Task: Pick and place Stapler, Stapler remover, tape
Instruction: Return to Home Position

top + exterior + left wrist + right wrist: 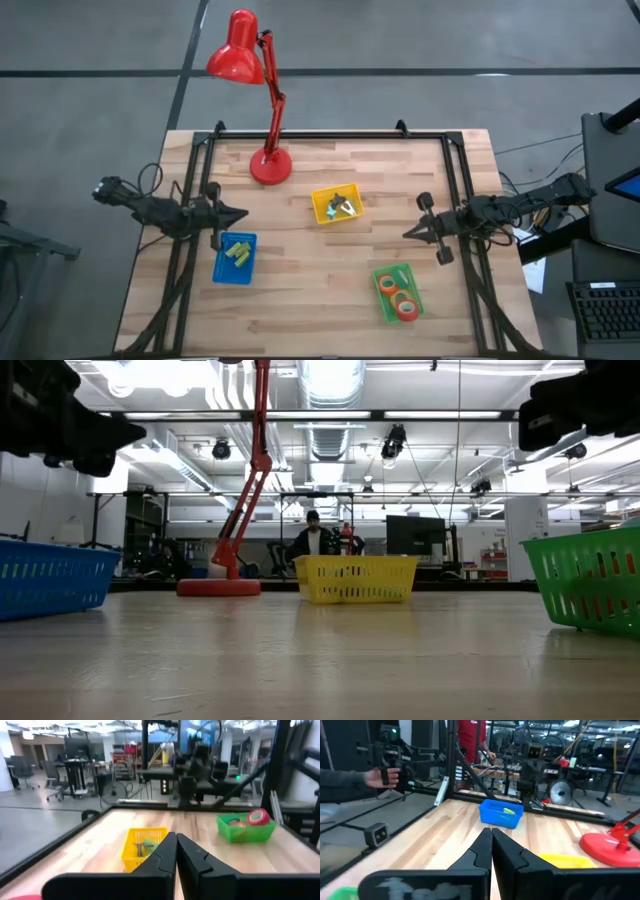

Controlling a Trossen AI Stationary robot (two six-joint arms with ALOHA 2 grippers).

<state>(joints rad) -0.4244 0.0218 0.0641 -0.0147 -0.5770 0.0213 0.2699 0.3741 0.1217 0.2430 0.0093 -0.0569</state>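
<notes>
Tape rolls, orange and red, lie in the green basket at the table's near right; a red roll shows over its rim in the left wrist view. The yellow basket at mid table holds small teal, dark and silvery-white items; which is stapler or remover I cannot tell. My left gripper hovers shut at the table's left, above the blue basket. My right gripper hovers shut at the right. Both point toward the table's middle and touch nothing.
Lime-green oblong pieces lie in the blue basket. A red desk lamp stands at the far edge, left of centre. Black frame rails border the table. A person's hand shows beyond the table. Bare wood lies at the near middle.
</notes>
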